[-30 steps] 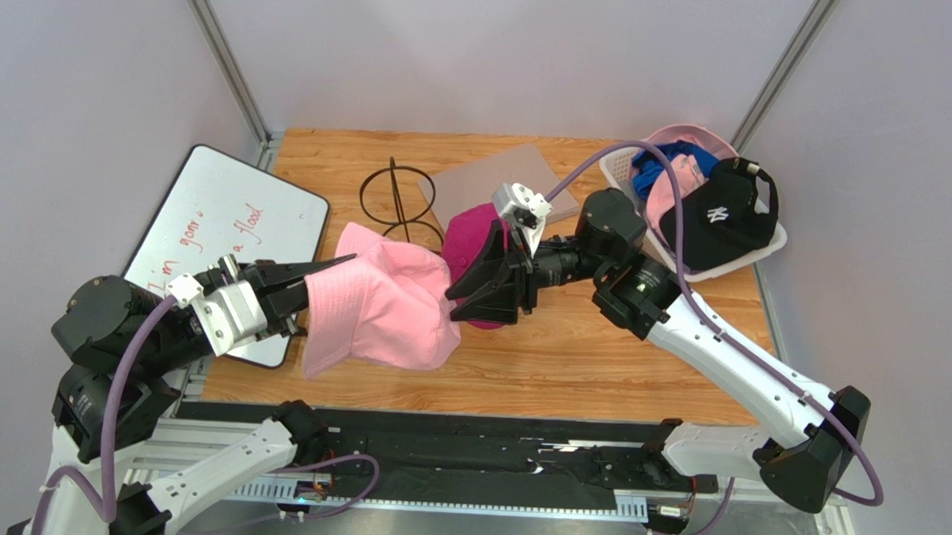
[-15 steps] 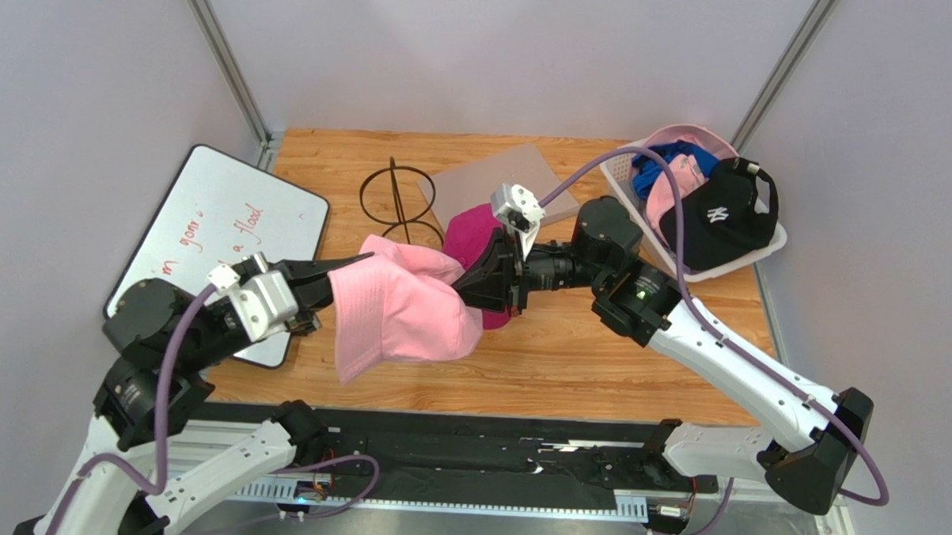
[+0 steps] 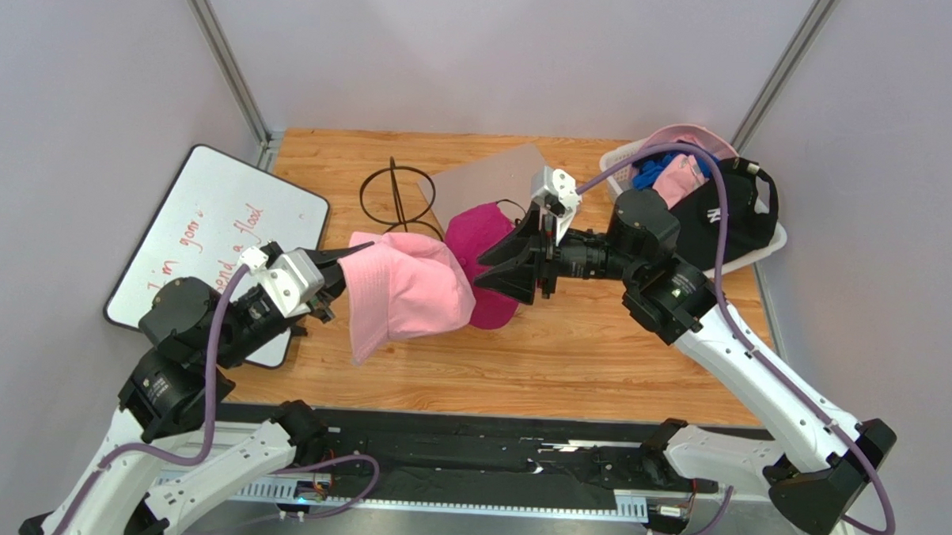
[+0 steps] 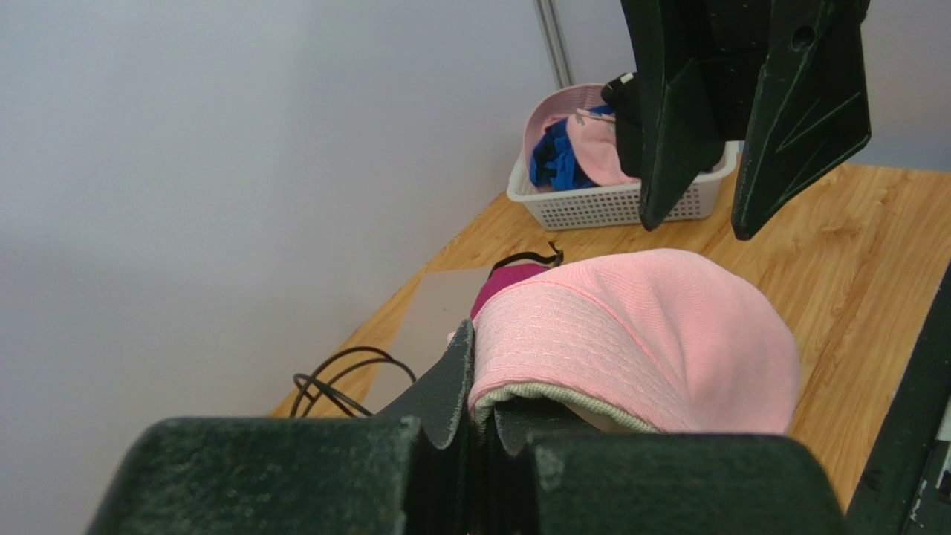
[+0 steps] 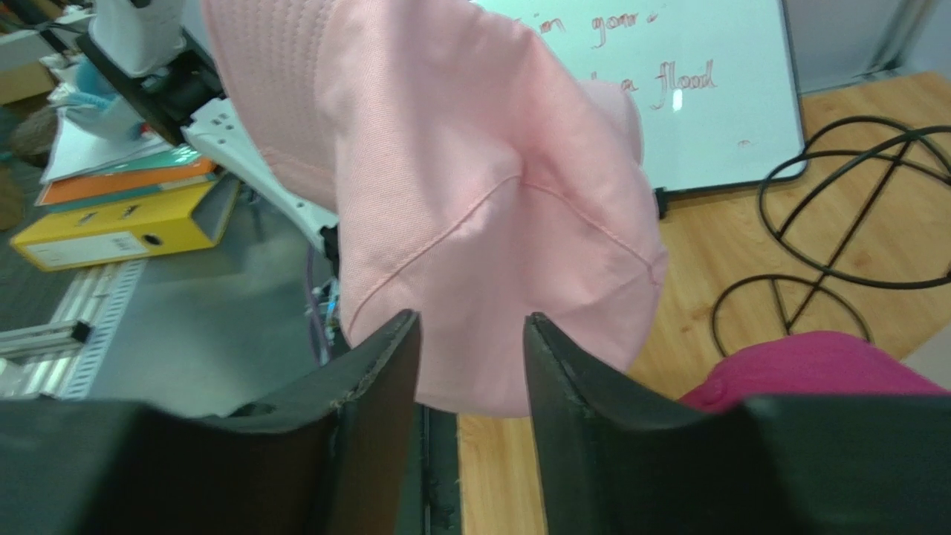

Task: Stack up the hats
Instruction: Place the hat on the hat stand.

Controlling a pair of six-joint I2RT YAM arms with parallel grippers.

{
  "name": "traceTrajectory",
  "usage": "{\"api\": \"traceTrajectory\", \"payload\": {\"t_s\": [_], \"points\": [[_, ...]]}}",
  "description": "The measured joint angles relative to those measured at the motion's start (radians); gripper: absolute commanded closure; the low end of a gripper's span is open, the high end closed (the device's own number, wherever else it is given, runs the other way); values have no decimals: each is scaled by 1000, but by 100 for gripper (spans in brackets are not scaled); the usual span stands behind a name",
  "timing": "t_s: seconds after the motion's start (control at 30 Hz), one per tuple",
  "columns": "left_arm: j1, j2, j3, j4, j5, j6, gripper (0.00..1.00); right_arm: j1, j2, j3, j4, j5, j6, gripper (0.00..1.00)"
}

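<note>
Our left gripper (image 3: 350, 261) clamps the brim of the pink hat (image 3: 409, 291), which hangs just left of the magenta cap (image 3: 476, 226). Our right gripper (image 3: 496, 277) hovers over that cap, jaws apart and empty (it could help spread the crown). We should centre the pink hat over the cap, then lower it.

The soft fabric bucket hat (image 3: 415, 292) is pale pink, the fabric cap (image 3: 476, 226) magenta, the mesh plastic basket (image 4: 592, 203) white, the wooden table (image 3: 585, 343) honey-brown with grain.
</note>
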State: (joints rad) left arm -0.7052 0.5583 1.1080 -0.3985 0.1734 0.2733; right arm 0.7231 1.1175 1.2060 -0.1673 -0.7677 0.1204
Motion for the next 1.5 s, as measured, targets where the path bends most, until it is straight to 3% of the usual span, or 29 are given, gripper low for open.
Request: {"api": "traceTrajectory", "payload": {"t_s": [0.17,0.73,0.9,0.93,1.0,1.03,1.3,1.5], "points": [[0,0,0,-1,-7,0,100,1,-1,-3,0,-88,-10,32],[0,-18,43,-1,24,0,100,31,61,-16,3,-173,-21,32],[0,-18,45,-1,28,0,100,50,76,-16,13,-178,-24,62],[0,-18,45,-1,27,0,100,52,77,-16,16,-177,-24,76],[0,-18,45,-2,27,0,100,54,78,-16,18,-176,-29,88],[0,-18,45,-2,26,0,100,55,78,-15,17,-174,-30,100],[0,-14,45,-11,-87,0,100,57,52,-3,-2,-51,-40,100],[1,81,69,10,-134,1,100,57,88,165,-54,102,-55,100]]}}
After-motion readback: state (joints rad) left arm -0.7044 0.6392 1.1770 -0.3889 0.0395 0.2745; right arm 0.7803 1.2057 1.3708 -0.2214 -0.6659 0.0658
